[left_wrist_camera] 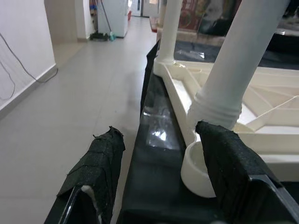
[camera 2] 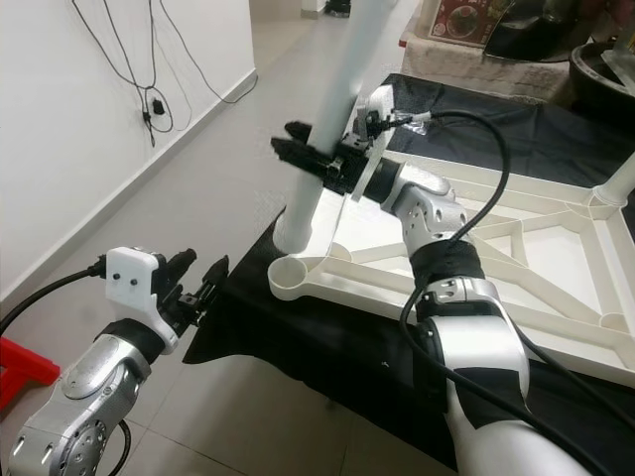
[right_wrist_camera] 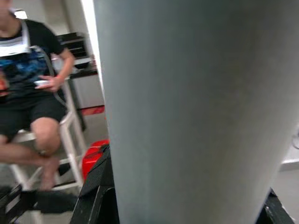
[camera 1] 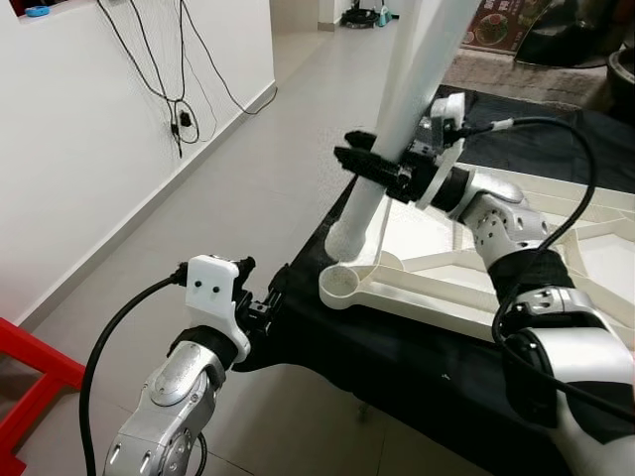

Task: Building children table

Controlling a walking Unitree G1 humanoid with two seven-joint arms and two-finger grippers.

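Left eye view is showing my right gripper clamping the white table leg, fingers closed around its lower half. The leg is leaning, its threaded foot hanging just above and beside the corner socket of the upturned white table frame, which is lying on the black tabletop. I am judging the leg to be hollow plastic: light, stiff, smooth enough to slip, so gripping low near the socket should be steadying it best. My right arm is reaching forward over the frame, wrist bent toward the socket. My left gripper is waiting just short of the socket, fingers spread and holding nothing.
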